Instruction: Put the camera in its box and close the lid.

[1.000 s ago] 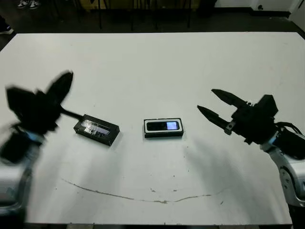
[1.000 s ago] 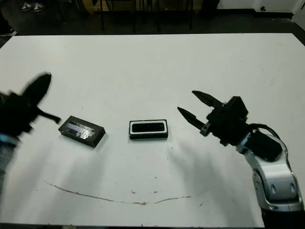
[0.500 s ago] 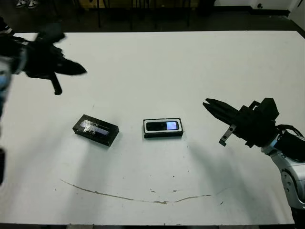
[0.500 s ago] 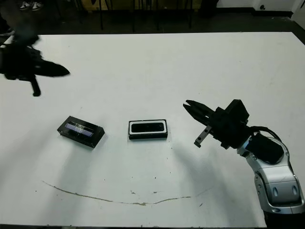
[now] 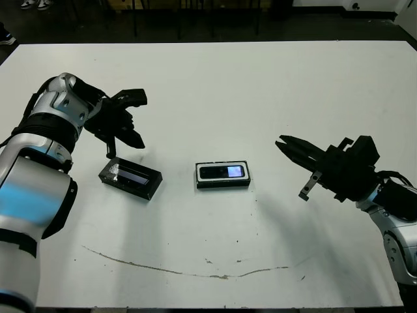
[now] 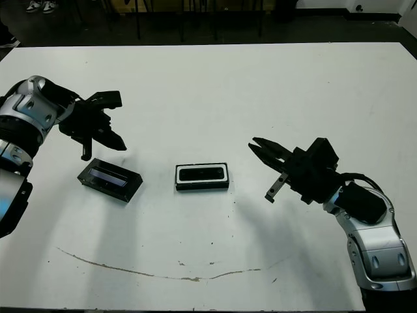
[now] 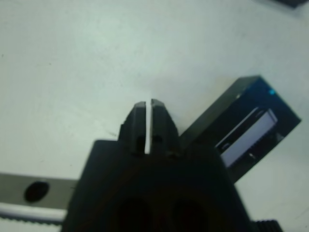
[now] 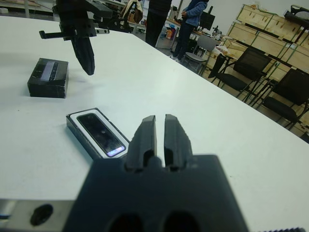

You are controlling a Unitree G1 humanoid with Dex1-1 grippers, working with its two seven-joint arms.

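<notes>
The camera [image 5: 223, 172], a slim black bar with a small lit screen, lies inside the box [image 5: 223, 184], a shallow black-rimmed white-lined tray at the table's middle. The lid [image 5: 130, 177], a black panel with a silvery patch, lies flat to the left of the box, apart from it. My left gripper [image 5: 137, 143] is shut and empty, its tips pointing down just behind the lid's far edge. My right gripper [image 5: 283, 142] is shut and empty, hovering right of the box and pointing level past its far side. The right wrist view shows the camera [image 8: 100, 133] and the lid [image 8: 47, 77].
A thin dark curved mark [image 5: 195, 270] runs across the white table near its front edge. Beyond the table, people [image 8: 190, 19], black chairs [image 8: 241, 67] and wooden crates [image 8: 260, 34] show in the right wrist view.
My left arm swung from the far left, up and over, down to just behind the lid. My right gripper went from open to shut, staying right of the box.
</notes>
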